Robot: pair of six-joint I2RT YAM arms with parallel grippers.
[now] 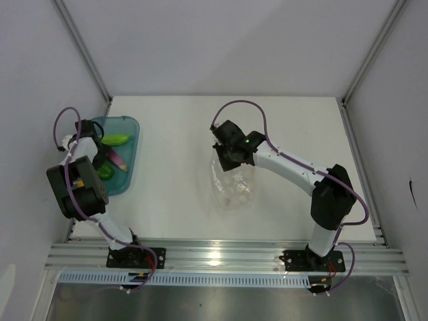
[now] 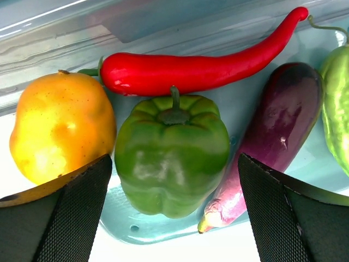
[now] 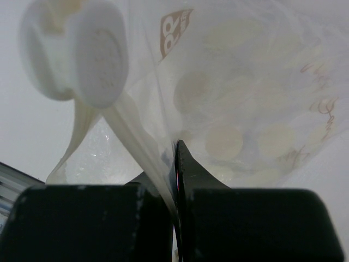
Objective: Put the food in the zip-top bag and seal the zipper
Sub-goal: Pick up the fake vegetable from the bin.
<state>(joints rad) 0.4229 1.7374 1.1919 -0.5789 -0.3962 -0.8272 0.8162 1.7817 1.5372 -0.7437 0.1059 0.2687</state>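
Left tool [image 2: 173, 164], jaws wide, hangs over the teal tray [image 1: 131, 124] at the left edge of the table [image 1: 174, 134], straddling the green pepper [image 2: 172, 153]. The yellow pepper [image 2: 60, 125], red chili [image 2: 191, 68], eggplant [image 2: 272, 136] and second green vegetable [image 2: 338, 103] lie around it in the tray. Right tool [image 3: 173, 161], jaws pinched on a fold of the dotted zip-top bag [image 1: 235, 190], mid-table, well apart from the tray.

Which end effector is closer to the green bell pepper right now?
Left: its open end effector hangs just over the green bell pepper; the right end effector is across the table, pinching the bag.
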